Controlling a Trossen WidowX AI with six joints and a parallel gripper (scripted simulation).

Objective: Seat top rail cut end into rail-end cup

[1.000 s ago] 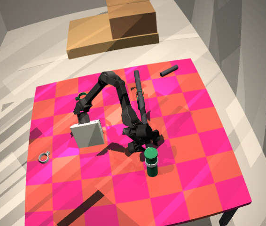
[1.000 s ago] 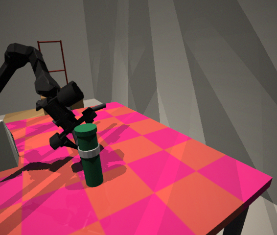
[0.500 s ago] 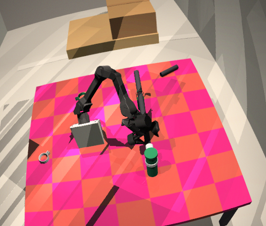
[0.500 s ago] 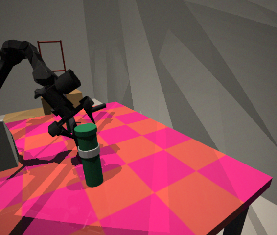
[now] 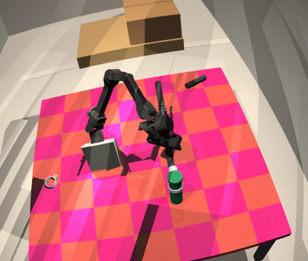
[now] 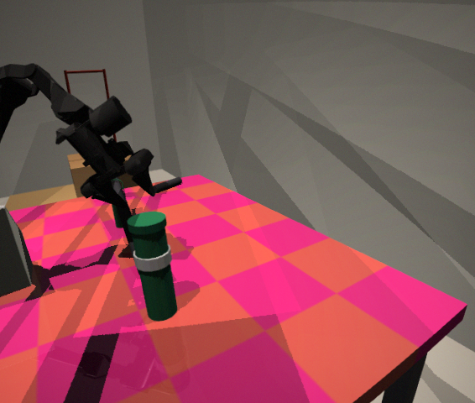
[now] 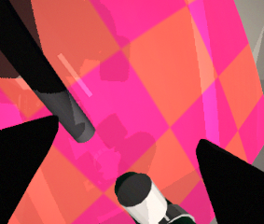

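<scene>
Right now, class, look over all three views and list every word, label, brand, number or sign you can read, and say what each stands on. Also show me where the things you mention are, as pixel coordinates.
There are none to read: no lettering shows on the green post (image 5: 176,197) (image 6: 159,295), the dark loose rod (image 5: 195,81) (image 6: 168,185) or the cardboard boxes (image 5: 103,36) (image 6: 42,196).
</scene>
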